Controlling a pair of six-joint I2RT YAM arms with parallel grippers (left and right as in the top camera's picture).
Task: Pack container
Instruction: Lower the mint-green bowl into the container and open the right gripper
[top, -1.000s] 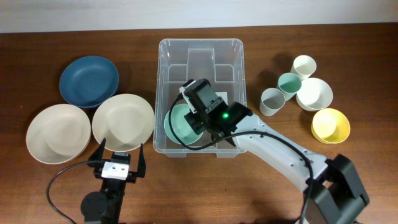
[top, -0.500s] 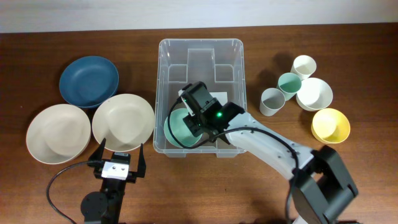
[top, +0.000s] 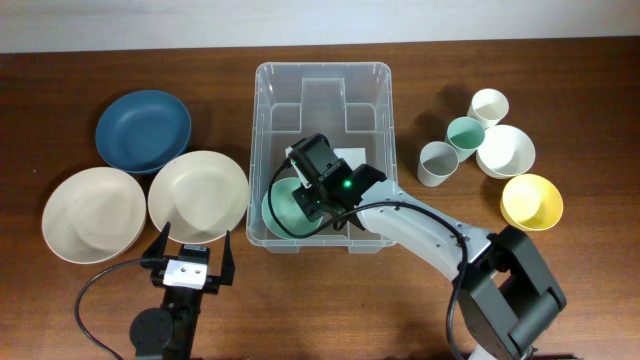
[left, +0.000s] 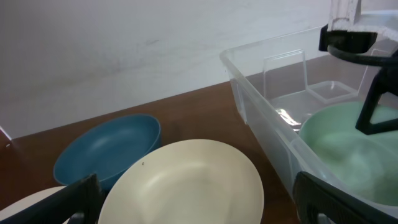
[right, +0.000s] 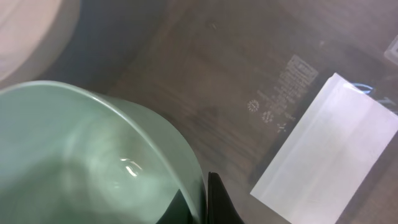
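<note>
**Right gripper pinches a mint-green bowl inside the container; left gripper stands wide**

The right gripper (right: 202, 200) is closed on the rim of a mint-green bowl (top: 284, 206). In the wrist view one dark finger presses against the rim's outer wall. Gripper and bowl are both down inside the clear plastic container (top: 322, 68), in its near left corner. Whether the bowl rests on the floor or hangs just above it cannot be told. Just past the fingers a white label (right: 328, 144) lies on the container's see-through bottom, with moulded markings beside it. The container stands in the middle of the wooden table (top: 280, 300), its short sides facing toward and away from the robot.

Off to this gripper's right, outside the container, is a cluster of dishes. It holds a grey cup (top: 437, 163), a green cup (top: 465, 133), a white cup (top: 489, 107), a white bowl (top: 505, 150) and, nearest the robot, a yellow bowl (top: 531, 201).

The left gripper (top: 193, 255) stands with its jaws spread wide and nothing between them, near the table's front edge. Its fingertips (left: 78, 198) show in the lower corners of the wrist view. Directly ahead of it lies a cream plate (top: 198, 195). A second cream plate (top: 93, 213) lies ahead to its left, just beside the first. Farther ahead is a dark blue bowl (top: 143, 130). The container's wall rises ahead to its right, and the mint-green bowl shows through it.
</note>
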